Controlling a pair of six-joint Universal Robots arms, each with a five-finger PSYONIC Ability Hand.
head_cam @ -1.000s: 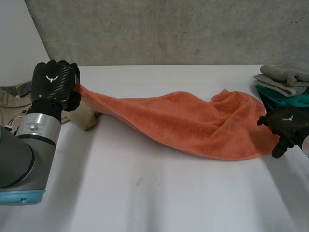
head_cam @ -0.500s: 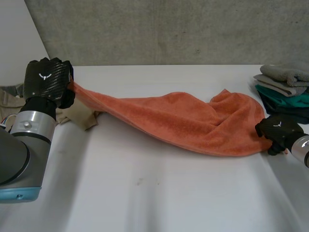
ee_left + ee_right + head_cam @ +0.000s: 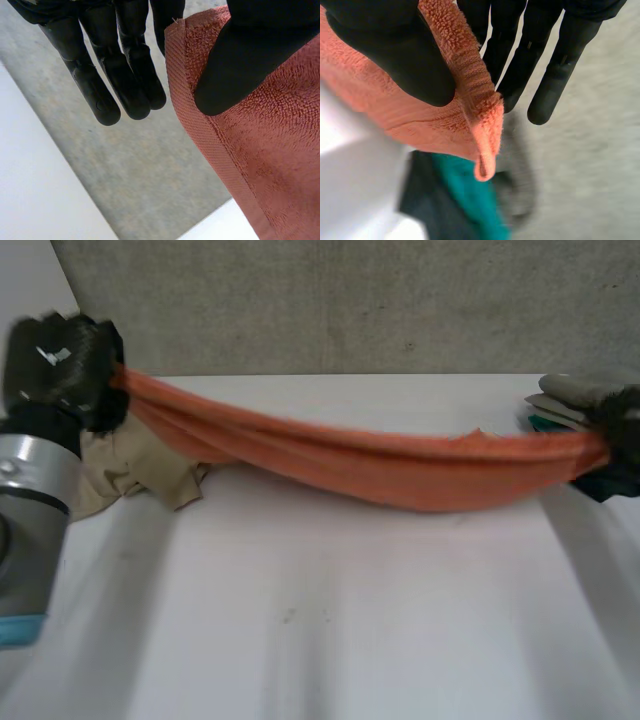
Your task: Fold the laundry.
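An orange towel (image 3: pixel 370 468) hangs stretched above the white table (image 3: pixel 330 630) between my two hands, sagging in the middle. My left hand (image 3: pixel 62 368) is raised at the far left and pinches one end; in the left wrist view its thumb (image 3: pixel 250 60) presses the towel's hemmed corner (image 3: pixel 200 95) against the fingers (image 3: pixel 125 75). At the far right my right hand (image 3: pixel 622 435) holds the other end; in the right wrist view the thumb (image 3: pixel 395 45) pins the towel's corner (image 3: pixel 475 115) against the fingers (image 3: pixel 540 55).
A beige cloth (image 3: pixel 130 472) lies crumpled on the table under my left hand. At the right edge sits a stack of folded cloths (image 3: pixel 570 400), grey on top, teal and dark below; the teal one (image 3: pixel 465 195) lies below my right hand. A grey wall stands behind.
My right hand closed on the towel's right end and lifted it off the table. My left hand rose and moved left. The towel went from lying slack to hanging stretched.
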